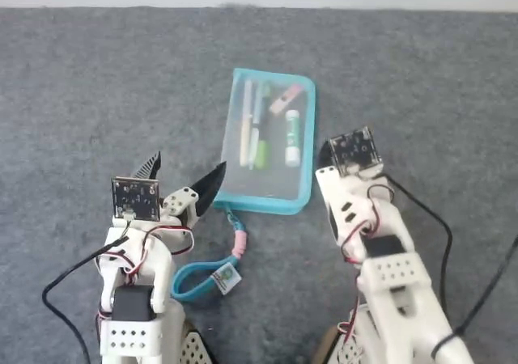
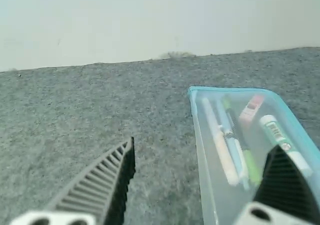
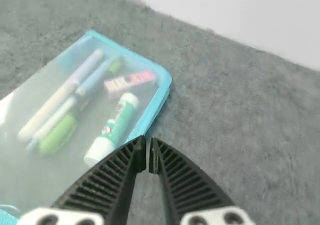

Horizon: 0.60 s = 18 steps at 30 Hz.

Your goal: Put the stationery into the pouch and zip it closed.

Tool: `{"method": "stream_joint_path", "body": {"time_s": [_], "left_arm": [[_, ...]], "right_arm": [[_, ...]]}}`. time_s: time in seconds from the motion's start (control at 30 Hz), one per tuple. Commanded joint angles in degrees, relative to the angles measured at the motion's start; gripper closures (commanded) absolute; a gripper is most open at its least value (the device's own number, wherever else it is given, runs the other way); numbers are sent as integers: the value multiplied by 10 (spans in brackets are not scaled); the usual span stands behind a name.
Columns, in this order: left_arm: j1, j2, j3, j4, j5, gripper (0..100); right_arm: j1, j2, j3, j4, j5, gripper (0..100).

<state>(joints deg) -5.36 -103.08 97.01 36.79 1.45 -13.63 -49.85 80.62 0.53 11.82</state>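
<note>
The pouch [image 1: 263, 205] lay flat in the middle of a grey, felt-like carpet [image 1: 97, 81]. It was a rectangular sleeve of frosted, see-through plastic with rounded corners and a turquoise fabric rim. The stationery showed through its wall: a cream pen [image 1: 246, 129] beside a pale blue one, a lime-green marker [image 1: 261, 152], a white glue stick [image 1: 292, 137] with a green label, and a small pink-and-white block [image 1: 285, 99]. The print on the glue stick's label was too small to read.

From the pouch's near corner a cord with a pink wrapped stretch [image 1: 239, 243] ran into a blue loop strap [image 1: 190, 283]. The strap carried a small white tag [image 1: 227, 280] whose writing could not be made out.

The left gripper [image 1: 180, 178] was held low over the carpet just beside that same corner, its ribbed black jaws spread wide and one tip over the pouch's edge. The right gripper [image 3: 148, 145] pointed down at the pouch's opposite long rim, near the glue stick. Its jaws were pressed together with nothing between them.
</note>
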Motion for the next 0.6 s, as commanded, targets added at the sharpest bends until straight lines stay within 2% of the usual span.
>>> {"method": "stream_joint_path", "body": {"time_s": [0.0,0.27,0.57], "left_arm": [[2,-12,-5,2,6,616],[2,-12,-5,2,6,616],[0,-12,-5,2,5,616]], "right_arm": [[0,-106,23,0,-4,983],[-7,-201,71,15,1,983],[-20,-208,-39,317,1,983]]}}
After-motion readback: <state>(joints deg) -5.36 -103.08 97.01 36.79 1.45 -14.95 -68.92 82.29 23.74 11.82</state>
